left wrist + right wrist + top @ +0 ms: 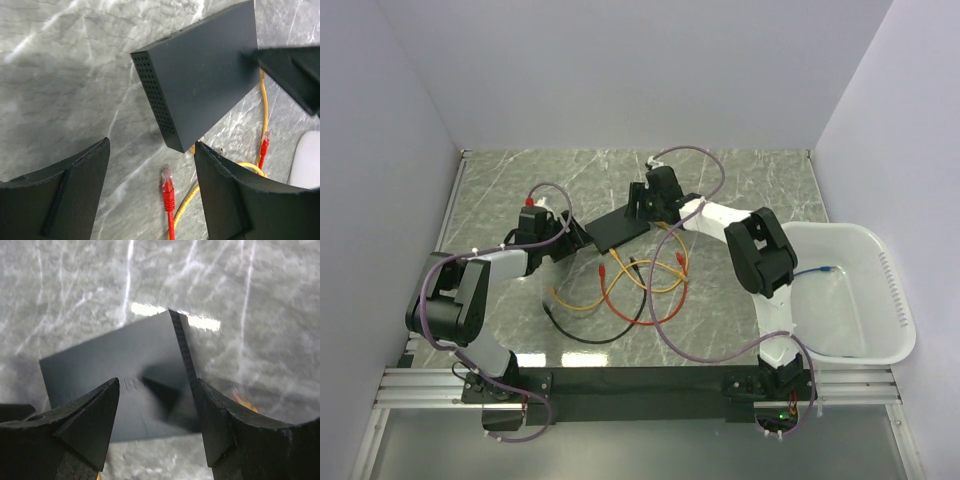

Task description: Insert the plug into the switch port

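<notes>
Black switch (100, 375) is lying flat, top print too faint to read. R gripper (157, 382) is hovering over it, fingers spread wide. L gripper (151, 145) is also spread, facing its vented end.

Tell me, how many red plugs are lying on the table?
2. One red plug lies close to the switch's near corner in the left wrist view; the other lies to its right, beside the yellow cable. More may be hidden under the arms.
</notes>
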`<action>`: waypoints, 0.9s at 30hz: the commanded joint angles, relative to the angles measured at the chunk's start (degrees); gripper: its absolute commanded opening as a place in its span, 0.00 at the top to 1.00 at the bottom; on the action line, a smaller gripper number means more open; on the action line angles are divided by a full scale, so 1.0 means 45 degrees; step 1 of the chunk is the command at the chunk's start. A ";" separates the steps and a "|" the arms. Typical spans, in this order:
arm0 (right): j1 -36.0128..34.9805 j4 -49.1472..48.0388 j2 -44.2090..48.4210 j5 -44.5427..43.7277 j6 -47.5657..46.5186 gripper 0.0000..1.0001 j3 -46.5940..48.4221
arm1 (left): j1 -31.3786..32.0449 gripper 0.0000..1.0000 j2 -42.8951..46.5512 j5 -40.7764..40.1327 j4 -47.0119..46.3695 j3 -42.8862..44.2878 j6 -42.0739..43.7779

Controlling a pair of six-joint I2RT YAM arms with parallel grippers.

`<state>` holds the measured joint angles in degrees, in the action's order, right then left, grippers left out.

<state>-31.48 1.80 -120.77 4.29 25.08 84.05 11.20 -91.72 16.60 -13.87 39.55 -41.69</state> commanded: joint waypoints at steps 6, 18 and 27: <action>-0.0035 0.0419 -0.0837 0.0764 0.0579 0.31 0.1185 | 0.0206 0.26 -0.0163 -0.0212 -0.0648 0.0449 -0.0227; -0.1047 0.0517 -0.1228 0.1449 0.0677 0.32 0.1575 | 0.0187 0.27 0.0246 -0.0271 -0.0474 0.0078 -0.0208; -0.1831 0.0204 -0.1013 0.2052 0.0892 0.33 0.1672 | 0.0187 0.27 0.0558 -0.0505 0.0035 -0.0117 -0.0129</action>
<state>-37.52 3.77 -125.95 7.64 27.40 88.97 11.18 -91.18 13.23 -12.62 39.53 -42.41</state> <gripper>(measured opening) 0.677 0.729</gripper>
